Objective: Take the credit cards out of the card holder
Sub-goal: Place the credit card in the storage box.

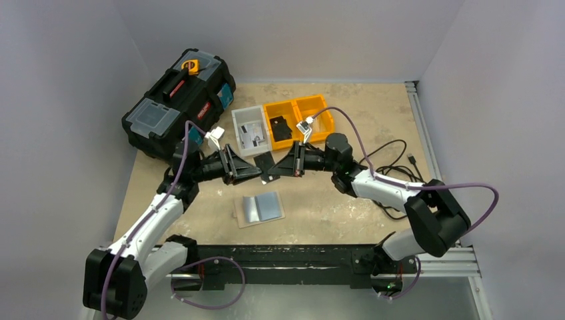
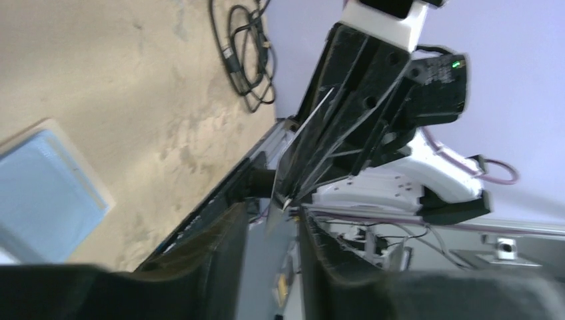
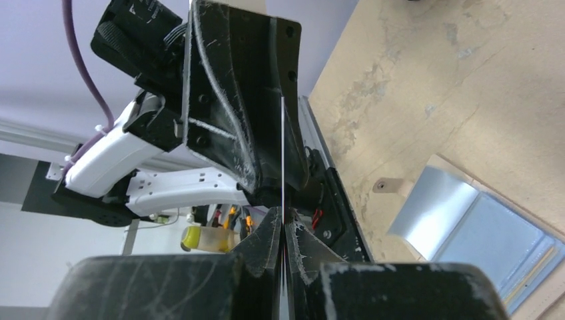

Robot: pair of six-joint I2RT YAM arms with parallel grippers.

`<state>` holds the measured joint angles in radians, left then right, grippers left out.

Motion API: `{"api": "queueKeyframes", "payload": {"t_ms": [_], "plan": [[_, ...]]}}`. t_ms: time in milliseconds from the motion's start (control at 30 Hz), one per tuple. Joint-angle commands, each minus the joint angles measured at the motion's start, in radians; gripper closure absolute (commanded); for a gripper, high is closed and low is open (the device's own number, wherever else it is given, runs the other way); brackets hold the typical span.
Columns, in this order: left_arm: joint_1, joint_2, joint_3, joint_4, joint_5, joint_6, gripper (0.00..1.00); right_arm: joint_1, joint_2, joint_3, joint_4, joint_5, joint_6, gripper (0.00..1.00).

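The card holder (image 1: 260, 209) lies flat and open on the table in front of both grippers, bluish-grey with a lighter strip; it also shows in the left wrist view (image 2: 40, 193) and the right wrist view (image 3: 460, 220). My right gripper (image 1: 274, 170) (image 3: 282, 223) is shut on a thin dark credit card (image 1: 265, 162), seen edge-on (image 3: 282, 153), held above the table. My left gripper (image 1: 256, 175) (image 2: 273, 220) faces it, jaws apart, with the free corner of the card (image 2: 293, 180) at the mouth of the gap, touching neither finger.
A black toolbox (image 1: 176, 100) stands at the back left. A grey bin (image 1: 252, 130) with cards and yellow bins (image 1: 300, 119) stand just behind the grippers. Black cables (image 1: 393, 157) lie at the right. A metal rail (image 1: 320, 257) runs along the near edge.
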<state>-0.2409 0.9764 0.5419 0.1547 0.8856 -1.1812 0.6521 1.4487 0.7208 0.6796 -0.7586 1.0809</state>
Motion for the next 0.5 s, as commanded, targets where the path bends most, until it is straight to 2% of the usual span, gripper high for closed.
{"api": "queueKeyframes", "payload": {"t_ms": [0, 133, 200, 367, 467], "plan": [[0.006, -0.029, 0.083, -0.254, -0.05, 0.169, 0.55, -0.021, 0.007, 0.085, -0.127, 0.037, -0.112, 1.0], [0.006, -0.057, 0.185, -0.571, -0.199, 0.326, 0.32, -0.117, 0.054, 0.189, -0.294, 0.051, -0.225, 1.0], [0.006, -0.072, 0.212, -0.647, -0.247, 0.365, 0.27, -0.18, 0.1, 0.253, -0.382, 0.063, -0.29, 1.0], [0.006, -0.101, 0.228, -0.717, -0.279, 0.401, 0.23, -0.247, 0.274, 0.526, -0.637, 0.193, -0.476, 1.0], [0.006, -0.125, 0.228, -0.739, -0.286, 0.406, 0.23, -0.269, 0.381, 0.647, -0.711, 0.249, -0.513, 1.0]]}}
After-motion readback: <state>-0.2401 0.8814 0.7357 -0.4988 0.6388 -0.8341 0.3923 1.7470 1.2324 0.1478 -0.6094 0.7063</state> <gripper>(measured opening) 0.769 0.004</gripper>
